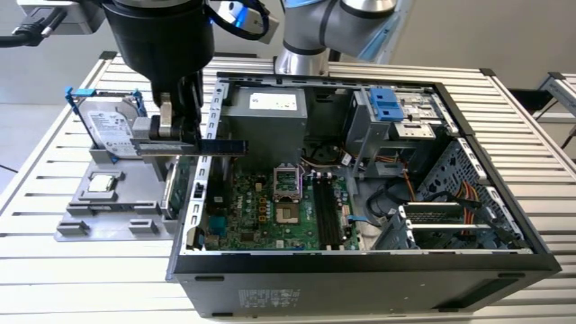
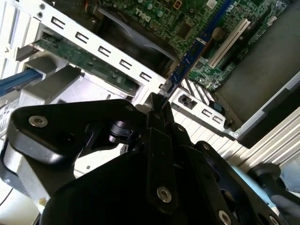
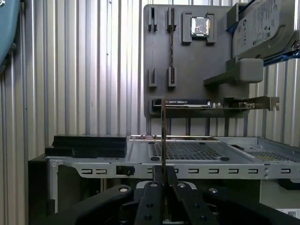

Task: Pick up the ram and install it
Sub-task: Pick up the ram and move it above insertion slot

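Observation:
My gripper [image 1: 185, 138] is shut on the ram [image 1: 225, 146], a slim narrow stick that juts level toward the exterior view's right. It hangs just above the open computer case's perforated side wall [image 1: 210, 128]. In the second wrist view the ram [image 2: 187, 56] shows edge-on, reaching out from the fingertips [image 2: 161, 105] over the green motherboard [image 2: 187, 23]. In the first wrist view the ram [image 3: 163, 136] is a thin line rising from the gripper [image 3: 163, 171]. The black memory slots [image 1: 328, 212] lie on the motherboard [image 1: 256, 209], lower and further toward the exterior view's right.
On the exterior view's left, a grey fixture [image 1: 108, 216] carries a hard drive in a blue frame [image 1: 110, 128], a square processor chip [image 1: 104, 182] and an upright green card [image 1: 180, 182]. Inside the case are a power supply [image 1: 266, 111], a drive cage [image 1: 396, 115] and cables [image 1: 405, 182].

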You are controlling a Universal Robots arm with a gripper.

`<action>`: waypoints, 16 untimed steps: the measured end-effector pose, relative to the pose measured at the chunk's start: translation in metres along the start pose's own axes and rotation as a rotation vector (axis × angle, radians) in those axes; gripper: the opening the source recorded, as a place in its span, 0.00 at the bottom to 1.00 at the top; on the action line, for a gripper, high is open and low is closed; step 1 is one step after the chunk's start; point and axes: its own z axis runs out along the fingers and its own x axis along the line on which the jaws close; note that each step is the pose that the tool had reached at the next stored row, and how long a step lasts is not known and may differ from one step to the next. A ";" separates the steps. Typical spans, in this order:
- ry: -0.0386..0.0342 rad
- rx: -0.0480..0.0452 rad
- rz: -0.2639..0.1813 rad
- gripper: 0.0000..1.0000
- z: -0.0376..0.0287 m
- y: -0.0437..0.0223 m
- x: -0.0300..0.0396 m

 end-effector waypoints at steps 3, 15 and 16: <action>0.0001 -0.0001 0.000 0.00 -0.0001 -0.0034 0.0000; 0.0000 -0.0001 0.000 0.00 -0.0003 -0.0168 0.0000; 0.0000 -0.0001 0.000 0.00 -0.0003 -0.0179 0.0000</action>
